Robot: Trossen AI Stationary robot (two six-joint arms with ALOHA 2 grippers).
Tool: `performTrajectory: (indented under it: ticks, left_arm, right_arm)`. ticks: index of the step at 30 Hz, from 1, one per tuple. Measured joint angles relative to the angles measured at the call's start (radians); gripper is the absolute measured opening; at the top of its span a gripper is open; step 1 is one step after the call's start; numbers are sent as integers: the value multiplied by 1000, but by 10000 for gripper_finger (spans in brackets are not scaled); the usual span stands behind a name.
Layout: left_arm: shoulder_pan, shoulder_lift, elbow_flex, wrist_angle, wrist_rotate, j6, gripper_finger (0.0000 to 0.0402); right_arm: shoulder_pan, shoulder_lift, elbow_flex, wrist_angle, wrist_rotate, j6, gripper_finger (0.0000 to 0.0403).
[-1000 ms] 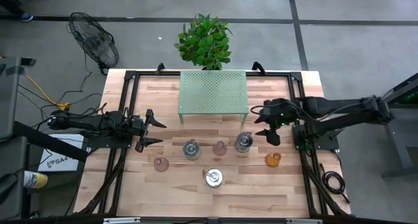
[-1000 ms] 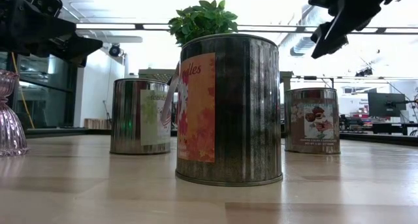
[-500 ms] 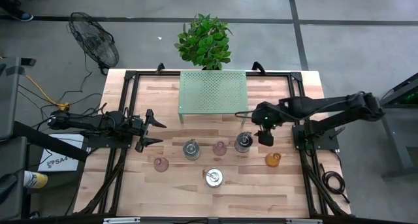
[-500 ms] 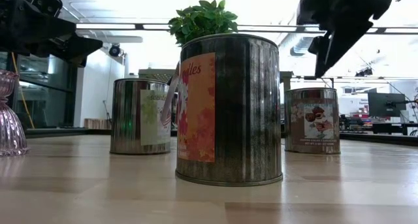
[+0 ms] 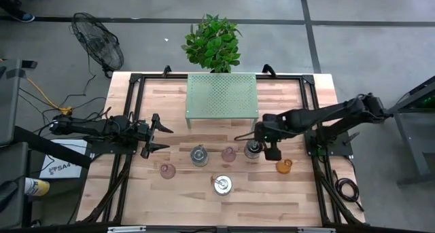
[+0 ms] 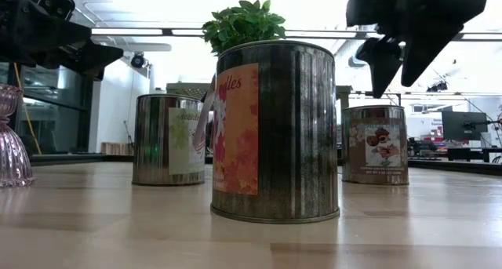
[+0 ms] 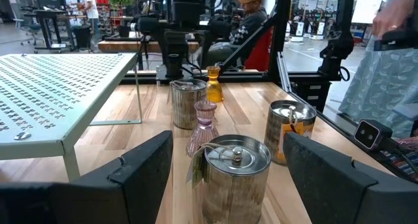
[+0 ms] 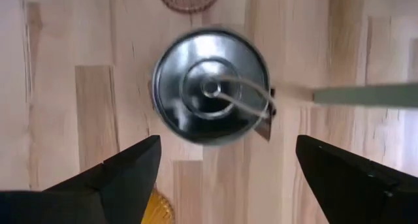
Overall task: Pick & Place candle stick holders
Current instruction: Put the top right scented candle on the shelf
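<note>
While above silver holder [image 5: 253,149], right gripper [image 5: 262,149] open, shelf [image 5: 222,94] edge beside

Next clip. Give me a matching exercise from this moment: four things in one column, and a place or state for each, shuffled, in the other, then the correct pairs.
Things
1. right gripper
2. left gripper
3. amber holder
4. green shelf

Places or states
A. open, waiting at the table's left side
B. at the table's back edge, in front of the plant
C. open, above the silver holder on the right
D. on the table, near the right edge

Pairs: 1-C, 2-A, 3-D, 4-B
</note>
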Motion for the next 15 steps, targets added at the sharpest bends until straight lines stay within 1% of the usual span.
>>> performTrajectory:
  ticks: [8,12,15]
  left_arm:
    - [0,0,0,0,0,0,287]
    - [0,0,0,0,0,0,287]
    - [0,0,0,0,0,0,287]
  right_arm:
    - [-3,93,70,-4,-15,-30,351]
    - [-3,127,72,9,-49,-30,351]
    - [-3,136,73,19,-43,-30,351]
